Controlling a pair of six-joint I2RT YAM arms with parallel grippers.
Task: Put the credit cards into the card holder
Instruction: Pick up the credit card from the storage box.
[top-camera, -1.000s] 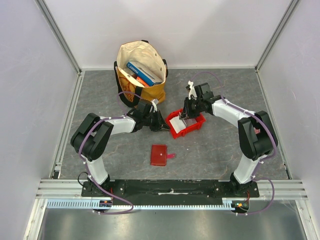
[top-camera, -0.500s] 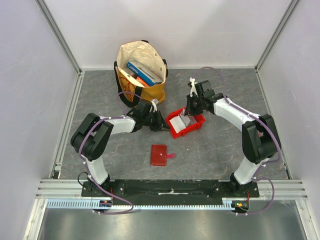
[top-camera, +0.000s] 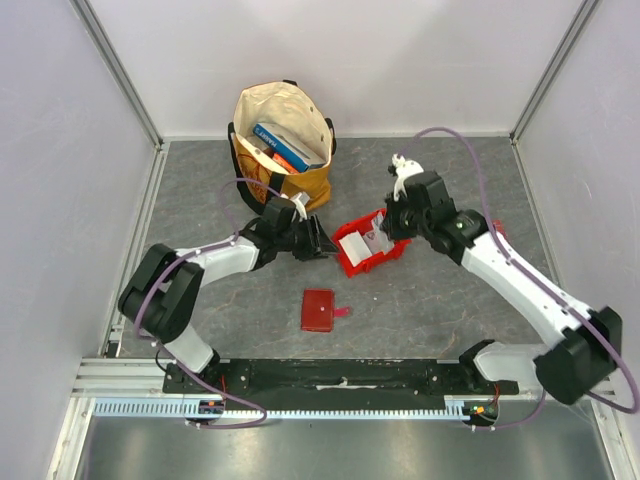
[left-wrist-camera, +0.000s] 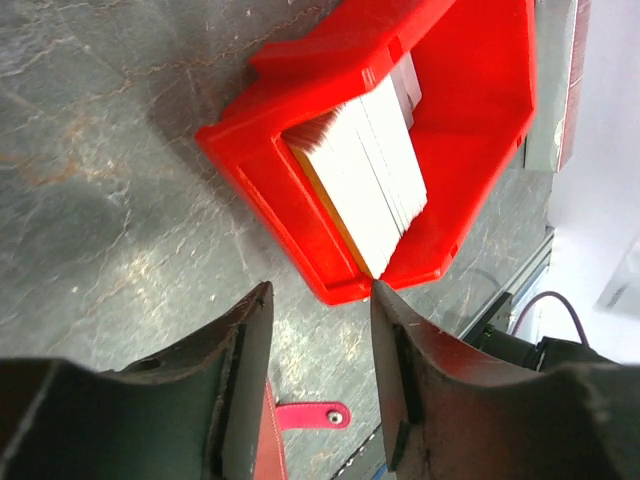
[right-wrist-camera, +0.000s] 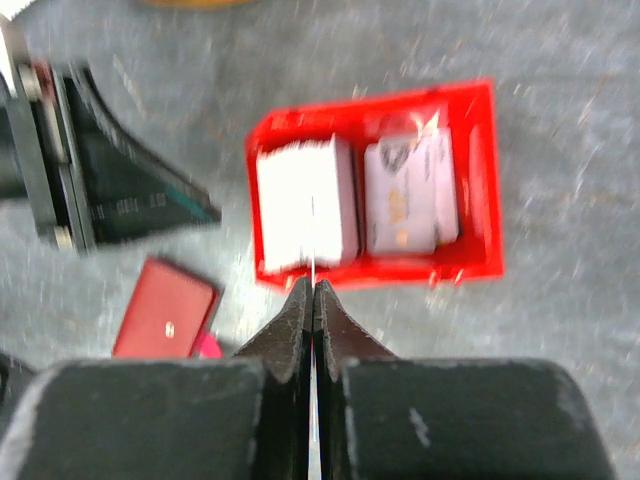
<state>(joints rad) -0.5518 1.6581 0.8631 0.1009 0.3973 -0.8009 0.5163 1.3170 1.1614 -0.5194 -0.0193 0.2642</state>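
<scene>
On the grey table (top-camera: 430, 300) the card holder (top-camera: 319, 310) lies closed near the red bin (right-wrist-camera: 380, 270) — our right gripper (right-wrist-camera: 312, 285) pinches a credit card (right-wrist-camera: 312, 250) edge-on for carrying; our left gripper (left-wrist-camera: 320, 292) gapes empty beside the bin.

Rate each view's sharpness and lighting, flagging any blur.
Top external: sharp, evenly lit, only soft shadows. Left wrist: red bin and card stack crisp; left claw dark, slightly soft. Right wrist: motion-blurred throughout, wallet smeared; right claw pinches a thin white card edge-on.
</scene>
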